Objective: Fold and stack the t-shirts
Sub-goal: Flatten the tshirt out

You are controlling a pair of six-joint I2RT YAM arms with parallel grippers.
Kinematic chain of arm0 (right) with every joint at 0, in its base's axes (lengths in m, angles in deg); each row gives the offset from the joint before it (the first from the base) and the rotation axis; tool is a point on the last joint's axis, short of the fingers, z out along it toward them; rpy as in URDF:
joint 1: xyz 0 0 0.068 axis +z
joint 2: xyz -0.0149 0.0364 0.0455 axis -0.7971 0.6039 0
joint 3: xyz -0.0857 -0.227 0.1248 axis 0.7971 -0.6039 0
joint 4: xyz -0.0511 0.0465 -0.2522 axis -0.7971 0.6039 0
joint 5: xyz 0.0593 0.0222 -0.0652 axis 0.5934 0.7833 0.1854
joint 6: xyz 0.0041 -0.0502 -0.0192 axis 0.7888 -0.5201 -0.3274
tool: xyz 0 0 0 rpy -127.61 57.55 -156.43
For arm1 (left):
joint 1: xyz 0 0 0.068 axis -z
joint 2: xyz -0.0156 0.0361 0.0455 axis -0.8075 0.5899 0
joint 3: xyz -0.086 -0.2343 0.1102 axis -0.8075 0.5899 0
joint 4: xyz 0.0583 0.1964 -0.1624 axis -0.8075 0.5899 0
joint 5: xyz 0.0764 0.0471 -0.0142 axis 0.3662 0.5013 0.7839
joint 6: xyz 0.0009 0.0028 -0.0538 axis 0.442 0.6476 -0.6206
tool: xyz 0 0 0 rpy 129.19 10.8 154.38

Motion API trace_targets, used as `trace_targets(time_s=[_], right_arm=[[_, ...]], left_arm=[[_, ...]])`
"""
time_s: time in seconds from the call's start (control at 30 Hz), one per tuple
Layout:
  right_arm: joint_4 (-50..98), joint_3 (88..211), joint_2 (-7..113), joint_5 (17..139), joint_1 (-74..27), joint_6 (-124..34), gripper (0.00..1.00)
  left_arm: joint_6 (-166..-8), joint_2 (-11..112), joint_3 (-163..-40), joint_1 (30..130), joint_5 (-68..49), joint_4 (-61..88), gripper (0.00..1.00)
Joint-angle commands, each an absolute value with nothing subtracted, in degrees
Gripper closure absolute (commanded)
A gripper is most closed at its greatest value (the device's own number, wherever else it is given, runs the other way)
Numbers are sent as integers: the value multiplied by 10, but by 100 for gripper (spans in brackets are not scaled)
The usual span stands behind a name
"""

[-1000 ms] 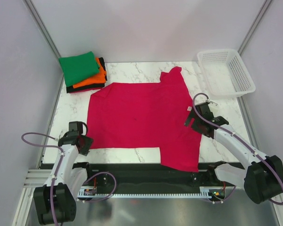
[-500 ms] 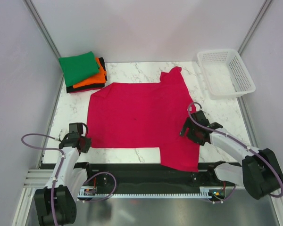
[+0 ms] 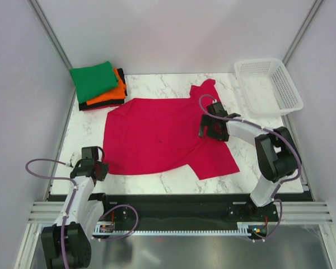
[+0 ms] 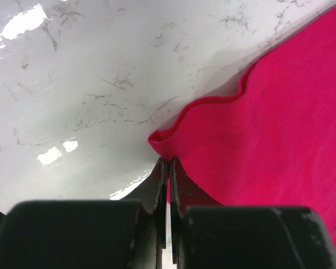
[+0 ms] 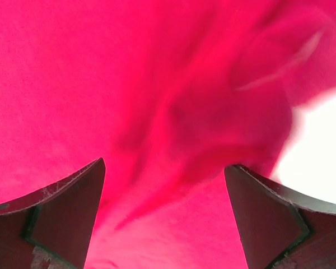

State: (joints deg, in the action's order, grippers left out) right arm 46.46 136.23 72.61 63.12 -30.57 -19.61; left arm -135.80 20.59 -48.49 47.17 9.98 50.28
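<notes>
Pinching the pink shirt [image 3: 157, 134] at its near-left corner, the left gripper [image 4: 168, 182] is clamped; the right gripper [image 5: 163, 166] hovers over it, fingers apart.

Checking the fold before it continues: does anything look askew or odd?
The crimson t-shirt lies crooked: its right side is bunched into diagonal wrinkles beside the right tool.

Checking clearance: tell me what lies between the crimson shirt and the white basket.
Only bare marble tabletop separates the crimson shirt from the white basket, seen in the top view.
</notes>
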Motion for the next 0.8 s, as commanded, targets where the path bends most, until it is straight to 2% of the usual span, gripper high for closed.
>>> trace_targets(time_s=[0.0, 0.1, 0.27, 0.5, 0.77], right_arm=[[502, 1318, 605, 574, -308, -222, 4], [559, 1266, 500, 488, -310, -163, 4], [622, 1164, 375, 469, -339, -72, 10], [619, 1073, 355, 506, -357, -40, 23], [578, 1040, 370, 554, -358, -41, 41]], left_arm=[[-1337, 203, -482, 469, 103, 476, 98], [-1336, 200, -480, 469, 100, 472, 98], [-1332, 199, -478, 469, 96, 469, 98], [-1329, 197, -475, 469, 93, 468, 98], [-1330, 199, -476, 469, 94, 468, 98]])
